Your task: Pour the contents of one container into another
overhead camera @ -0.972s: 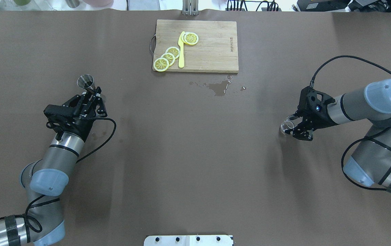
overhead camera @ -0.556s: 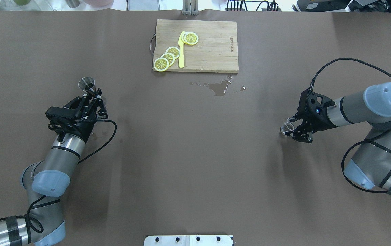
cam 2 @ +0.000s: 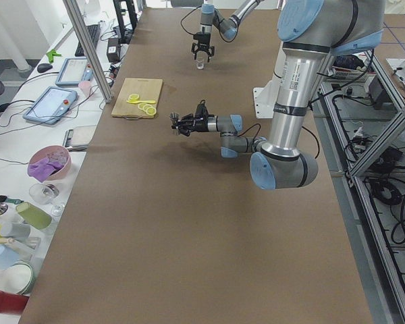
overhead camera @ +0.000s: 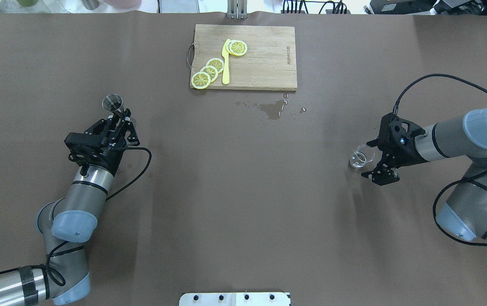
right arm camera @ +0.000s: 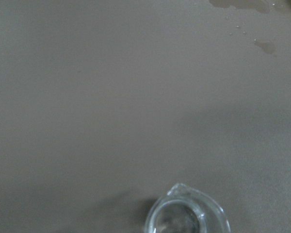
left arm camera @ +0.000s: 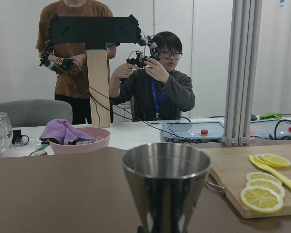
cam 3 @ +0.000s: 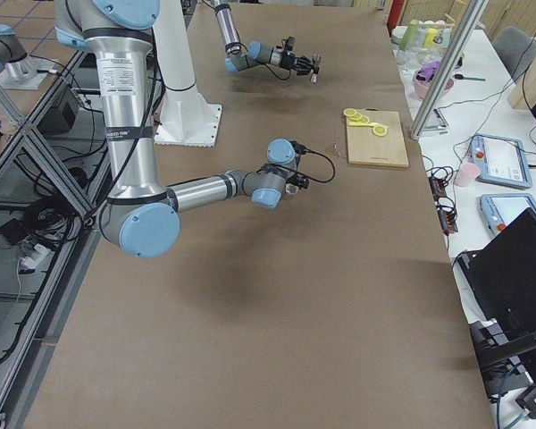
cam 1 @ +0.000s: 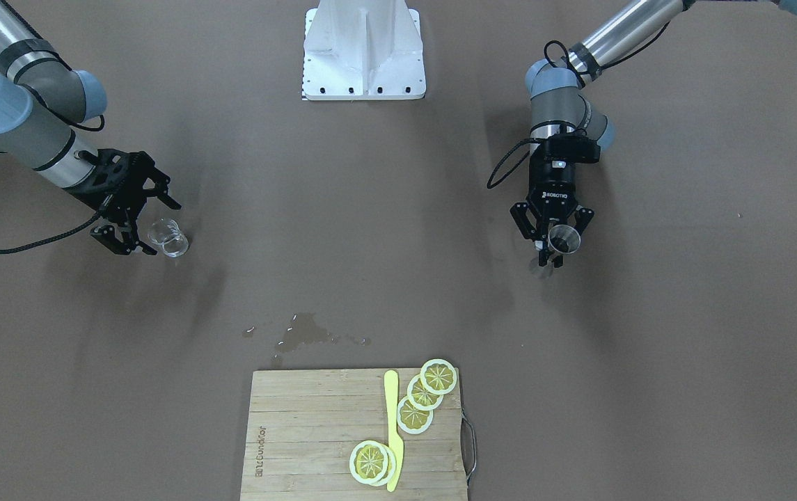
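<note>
**Claws: right claw point(overhead camera: 368, 160) off the glass cup point(overhead camera: 360, 155); left claw point(overhead camera: 121, 115) holds the jigger point(overhead camera: 112, 103)**

Right claw: fingers spread wide, gripping nothing. One second ago they sat close on either side of the glass cup. The arm has since drawn back towards its own side. The cup now stands upright on the table point(overhead camera: 234, 191) at the mouth of the spread fingers, with no contact that I can see. The right wrist view shows the cup at the bottom edge of the frame and no finger beside it. The cup has barely shifted on the table.

Left claw: closed on the jigger's narrow waist, the jigger upright with its mouth up. The arm has drifted a little towards the table's middle, carrying the jigger with it. Its shadow suggests it is held clear of the table; not certain.

Contents: cannot tell whether the jigger holds any liquid, and the level in the cup is unclear. A wet patch point(overhead camera: 274, 109) lies near the cutting board point(overhead camera: 247, 57), well apart from both vessels.

Reading: the cup is released and the two vessels are far apart. So either the pour is finished or the cup must be regripped. Nothing here decides which.
</note>
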Controlling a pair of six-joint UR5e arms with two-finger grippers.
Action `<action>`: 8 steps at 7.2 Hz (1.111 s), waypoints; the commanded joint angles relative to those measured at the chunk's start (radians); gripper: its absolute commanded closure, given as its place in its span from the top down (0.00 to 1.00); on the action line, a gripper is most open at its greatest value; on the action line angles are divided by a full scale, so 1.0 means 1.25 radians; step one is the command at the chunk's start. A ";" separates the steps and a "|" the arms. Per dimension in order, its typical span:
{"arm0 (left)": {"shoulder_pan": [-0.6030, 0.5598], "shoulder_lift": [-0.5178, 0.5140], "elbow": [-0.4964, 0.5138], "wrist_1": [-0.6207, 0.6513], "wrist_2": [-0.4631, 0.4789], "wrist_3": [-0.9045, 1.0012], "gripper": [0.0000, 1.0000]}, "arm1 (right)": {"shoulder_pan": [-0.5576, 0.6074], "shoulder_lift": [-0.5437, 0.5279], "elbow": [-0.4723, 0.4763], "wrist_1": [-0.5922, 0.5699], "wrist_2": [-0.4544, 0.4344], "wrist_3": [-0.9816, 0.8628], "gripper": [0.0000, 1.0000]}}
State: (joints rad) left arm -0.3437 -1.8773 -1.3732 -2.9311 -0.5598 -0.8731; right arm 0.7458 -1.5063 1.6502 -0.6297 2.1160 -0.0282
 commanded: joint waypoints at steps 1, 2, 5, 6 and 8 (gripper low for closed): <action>0.003 -0.009 0.021 0.000 0.005 -0.026 0.00 | 0.016 -0.073 0.042 0.001 0.008 0.004 1.00; 0.003 -0.010 0.019 0.002 0.005 -0.022 0.00 | 0.047 -0.092 0.041 0.001 0.012 0.010 1.00; 0.001 -0.013 0.014 0.013 0.000 -0.013 0.00 | 0.153 -0.104 -0.008 -0.023 0.025 0.014 1.00; 0.001 -0.013 0.008 0.013 -0.002 0.016 0.00 | 0.204 -0.108 -0.025 -0.032 0.025 0.015 1.00; 0.000 -0.013 0.006 0.038 -0.005 0.024 0.00 | 0.274 -0.109 -0.036 -0.106 0.037 0.089 1.00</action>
State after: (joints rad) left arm -0.3425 -1.8928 -1.3631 -2.9045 -0.5638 -0.8512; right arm 1.0301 -1.6415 1.6178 -0.7183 2.1547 0.0133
